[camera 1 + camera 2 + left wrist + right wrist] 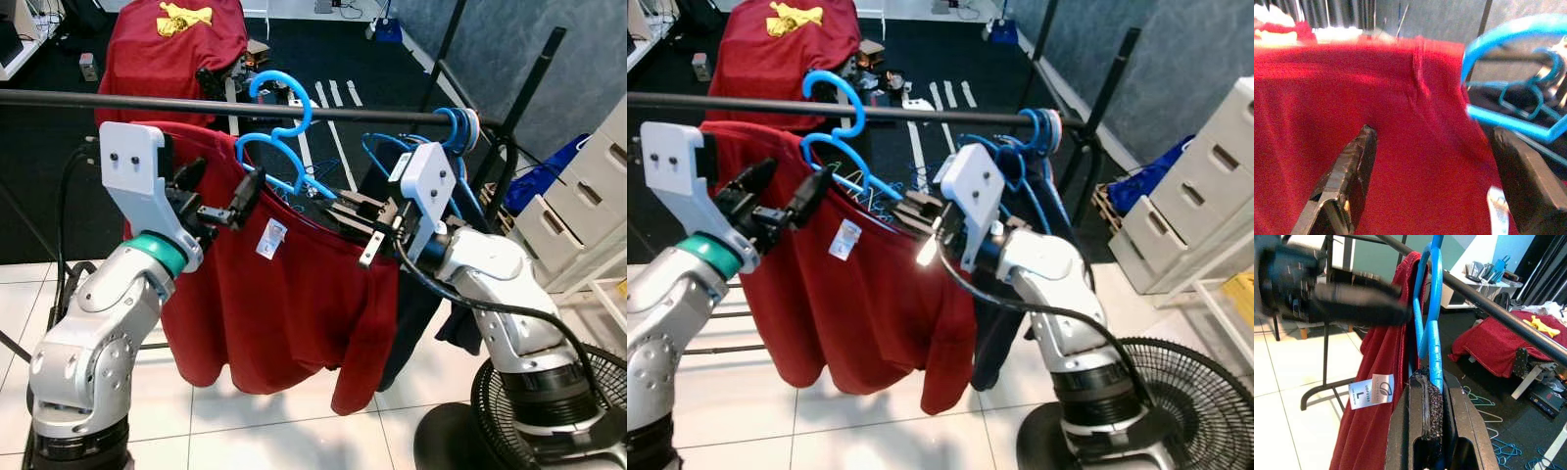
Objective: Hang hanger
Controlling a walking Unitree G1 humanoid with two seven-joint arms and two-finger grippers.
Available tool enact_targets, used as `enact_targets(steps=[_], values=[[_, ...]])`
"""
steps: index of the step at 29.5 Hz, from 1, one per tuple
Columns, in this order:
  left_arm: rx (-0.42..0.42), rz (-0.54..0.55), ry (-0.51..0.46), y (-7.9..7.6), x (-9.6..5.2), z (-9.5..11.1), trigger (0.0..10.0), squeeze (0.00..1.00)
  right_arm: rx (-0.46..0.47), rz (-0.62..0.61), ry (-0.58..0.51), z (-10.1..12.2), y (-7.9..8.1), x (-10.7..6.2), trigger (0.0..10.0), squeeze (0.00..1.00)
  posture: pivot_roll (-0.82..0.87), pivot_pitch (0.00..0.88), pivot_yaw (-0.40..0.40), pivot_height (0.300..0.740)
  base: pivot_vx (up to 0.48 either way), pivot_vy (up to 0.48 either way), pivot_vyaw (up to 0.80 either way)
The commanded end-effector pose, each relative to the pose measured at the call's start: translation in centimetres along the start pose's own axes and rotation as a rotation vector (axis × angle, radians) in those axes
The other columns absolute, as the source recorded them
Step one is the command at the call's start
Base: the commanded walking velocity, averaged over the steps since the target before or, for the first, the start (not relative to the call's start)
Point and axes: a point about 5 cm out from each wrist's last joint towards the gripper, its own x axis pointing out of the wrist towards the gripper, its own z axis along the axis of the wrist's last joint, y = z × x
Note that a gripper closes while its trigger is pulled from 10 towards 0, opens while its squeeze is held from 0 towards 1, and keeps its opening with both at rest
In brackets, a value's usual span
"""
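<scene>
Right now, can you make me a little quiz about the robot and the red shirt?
1. True or false: the blue hanger's hook is already over the black rail.
2. What do the right gripper's fingers pinch? A) the hanger B) the shirt tag C) the fan
3. Fill in: the left gripper has its fingers open at the red ____.

Key: 1 true, it is over the rail; 2 A; 3 shirt.

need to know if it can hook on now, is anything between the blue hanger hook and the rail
Nothing visible does. The blue hanger hook rises across the black rail, with bare rail there; other hangers hang further right.
</scene>
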Motion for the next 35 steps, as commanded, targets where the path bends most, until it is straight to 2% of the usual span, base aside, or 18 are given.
enact_targets(steps=[1, 7, 9, 10, 13, 14, 17, 18, 19, 20, 21, 24, 28, 35], values=[[0.01, 0.016, 0.016, -0.4, 0.2, -0.6, 10.0, 0.0, -0.022, -0.006, -0.044, 0.9, -0.2, 0.0, 10.0, 0.0, 0.0, 0.058, 0.048, 0.74, 0.0, 0.0, 0.0], [0.041, 0.048, 0.019, -1.4, 0.7, -1.3, 10.0, 0.0, -0.019, 0.003, -0.048, 1.0, 0.0, 0.2, 10.0, 0.0, 0.0, 0.059, 0.046, 0.74, 0.0, 0.0, 0.0], [0.041, 0.048, 0.019, -1.4, 0.7, -1.3, 10.0, 0.0, -0.019, 0.003, -0.048, 1.0, 0.0, 0.2, 10.0, 0.0, 0.0, 0.059, 0.046, 0.74, 0.0, 0.0, 0.0], [0.051, 0.105, 0.014, -1.1, 0.9, -1.4, 9.6, 0.0, -0.019, 0.007, -0.048, 1.0, 0.1, 0.2, 10.0, 0.0, 0.0, 0.058, 0.045, 0.74, 0.0, 0.0, 0.0], [0.051, 0.105, 0.014, -1.1, 0.9, -1.4, 9.6, 0.0, -0.019, 0.007, -0.048, 1.0, 0.1, 0.2, 10.0, 0.0, 0.0, 0.058, 0.045, 0.74, 0.0, 0.0, 0.0], [0.052, 0.165, 0.008, -0.5, 1.2, -1.4, 8.2, 0.0, -0.018, 0.013, -0.047, 1.1, 0.2, 0.1, 10.0, 0.0, -0.01, 0.058, 0.044, 0.74, 0.0, 0.0, 0.0], [0.052, 0.165, 0.008, -0.5, 1.2, -1.4, 8.2, 0.0, -0.018, 0.013, -0.047, 1.1, 0.2, 0.1, 10.0, 0.0, -0.01, 0.058, 0.044, 0.74, 0.0, 0.0, 0.0], [0.044, 0.2, 0.004, 0.0, 1.2, -1.2, 4.2, 0.0, -0.016, 0.015, -0.04, 0.9, 0.3, 0.0, 10.0, 0.0, 0.0, 0.057, 0.046, 0.74, 0.0, 0.0, 0.0], [0.052, 0.231, 0.001, 0.5, 1.2, -1.0, 3.4, 0.0, -0.013, 0.016, -0.035, 0.8, 0.4, -0.1, 10.0, 0.0, 0.0, 0.057, 0.046, 0.74, 0.0, 0.0, 0.0], [0.052, 0.231, 0.001, 0.5, 1.2, -1.0, 3.4, 0.0, -0.013, 0.016, -0.035, 0.8, 0.4, -0.1, 10.0, 0.0, 0.0, 0.057, 0.046, 0.74, 0.0, 0.0, 0.0], [0.058, 0.263, 0.005, 1.1, 1.1, -1.0, 0.0, 0.0, -0.011, 0.016, -0.033, 0.7, 0.5, -0.2, 10.0, 0.0, 0.0, 0.056, 0.047, 0.74, 0.0, 0.0, 0.0], [0.053, 0.32, 0.009, 1.8, 1.0, -1.1, 0.0, 0.0, -0.008, 0.017, -0.035, 0.7, 0.6, -0.2, 10.0, 0.0, 0.0, 0.055, 0.045, 0.74, 0.0, 0.0, 0.0], [0.047, 0.357, -0.002, 2.0, 1.1, -1.0, 0.0, 0.0, -0.006, 0.023, -0.036, 0.6, 0.7, -0.1, 10.0, 0.0, 0.0, 0.053, 0.046, 0.74, 0.0, 0.0, 0.0], [0.098, 0.419, -0.014, 2.7, 0.9, -1.1, 0.0, 0.0, -0.004, 0.038, -0.027, 0.5, 0.9, -0.2, 10.0, 0.0, 0.01, 0.049, 0.046, 0.74, 0.0, 0.0, 0.0]])
